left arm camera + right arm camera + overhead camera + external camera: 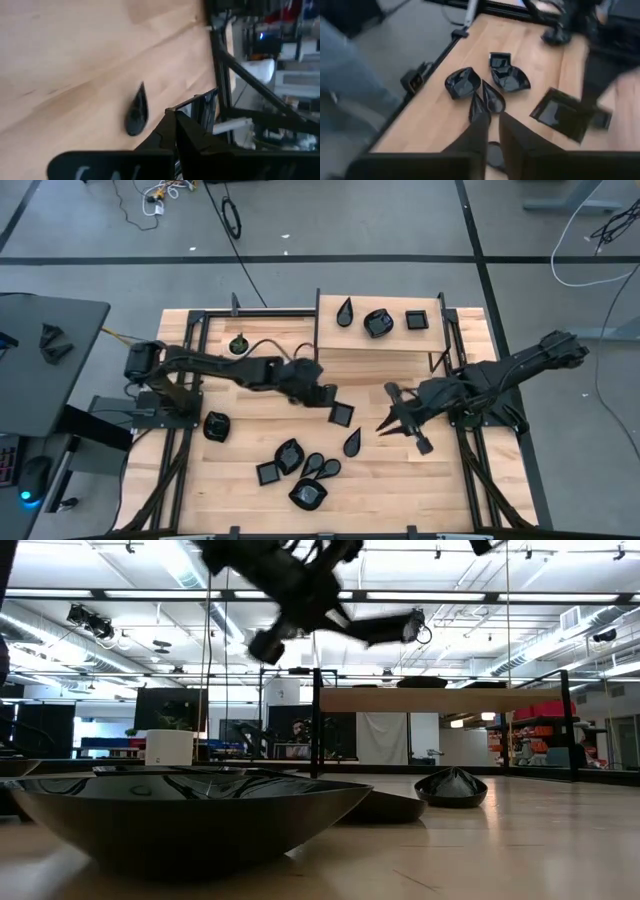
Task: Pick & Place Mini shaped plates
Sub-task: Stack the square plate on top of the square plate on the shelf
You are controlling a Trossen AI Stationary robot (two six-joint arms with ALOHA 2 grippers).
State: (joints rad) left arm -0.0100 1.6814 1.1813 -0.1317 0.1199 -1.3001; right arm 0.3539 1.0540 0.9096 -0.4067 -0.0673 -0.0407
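Observation:
Several glossy black mini shaped plates lie on the wooden table: a cluster (300, 470) near the front, one teardrop (352, 443) apart from it, one rounded plate (217, 425) at the left. Three more rest on the raised shelf (378, 323). My left gripper (330, 400) is over the table's middle, shut on a square plate (342, 415). My right gripper (392, 418) hangs to the right of the teardrop, fingers slightly open (492, 131), with nothing between them. The right wrist view shows the cluster (485, 85) and the held square plate (562, 114). My left gripper pinches the square plate between its two shut fingers at the rim nearest the arm (335, 407). The fingers come from the table's left, slanting down. The plate sticks out beyond the fingertips toward the right, tilted. In the low view it hangs blurred (385, 628), clear of the table.
A small white pot with a green plant (238, 343) stands at the back left. The raised shelf's dark posts (318, 330) and the black frame rails (460, 450) border the work area. Bare wood (400, 490) lies at the front right.

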